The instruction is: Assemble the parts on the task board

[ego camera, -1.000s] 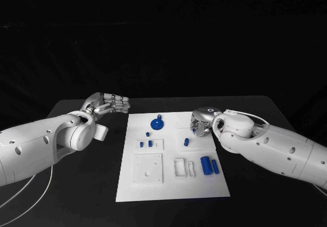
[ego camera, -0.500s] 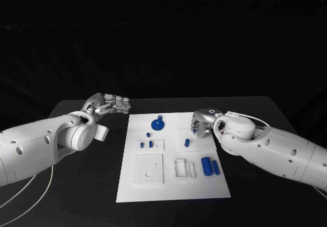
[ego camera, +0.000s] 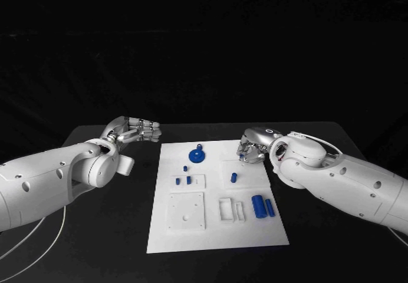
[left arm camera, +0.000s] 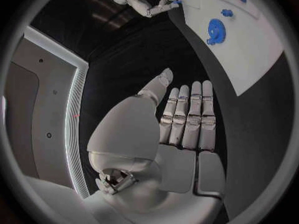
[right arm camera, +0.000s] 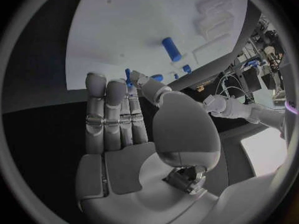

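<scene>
Parts sit on the flat white task board (ego camera: 217, 200) in the middle of the black table (ego camera: 111, 200): a round blue gear (ego camera: 196, 155), a small blue peg (ego camera: 233, 175), two blue cylinders (ego camera: 261, 206). Head view: the left hand (ego camera: 136, 130) hangs off the board, fingers straight, holding nothing. The right hand (ego camera: 253, 147) is over the board's edge. Left wrist view: straight shiny fingers (left arm camera: 187, 119), the toothed gear (left arm camera: 216, 31). Right wrist view: the right hand (right arm camera: 134, 129) pinches a thin blue pin (right arm camera: 127, 77).
</scene>
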